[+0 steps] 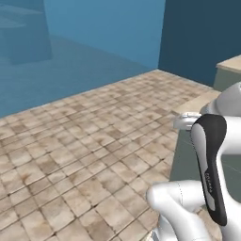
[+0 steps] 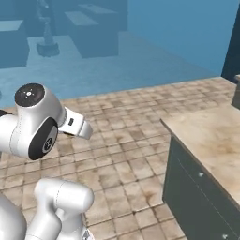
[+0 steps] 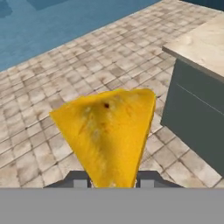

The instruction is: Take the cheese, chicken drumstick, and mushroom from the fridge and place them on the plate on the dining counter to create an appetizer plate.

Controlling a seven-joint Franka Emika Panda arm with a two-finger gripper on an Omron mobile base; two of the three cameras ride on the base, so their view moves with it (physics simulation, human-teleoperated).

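Note:
In the hand view a bright yellow wedge of cheese (image 3: 107, 131) fills the middle, point down, with a few dark specks on its face. My gripper (image 3: 113, 179) is shut on the cheese, whose lower tip sits between the two dark fingertips (image 3: 78, 180). The cheese hangs in the air above the tiled floor. A counter (image 3: 201, 43) with a beige marble-look top and grey-green front stands to the right of the cheese; no stools show beside it, so I cannot tell whether it is the dining counter.
Brown tiled floor (image 1: 84, 155) spreads ahead and to the left, up to blue walls (image 1: 103, 28). The counter (image 2: 211, 136) lies close on the right, and its corner (image 1: 195, 102) is near the arm. A second beige-topped unit (image 1: 230, 63) stands further back.

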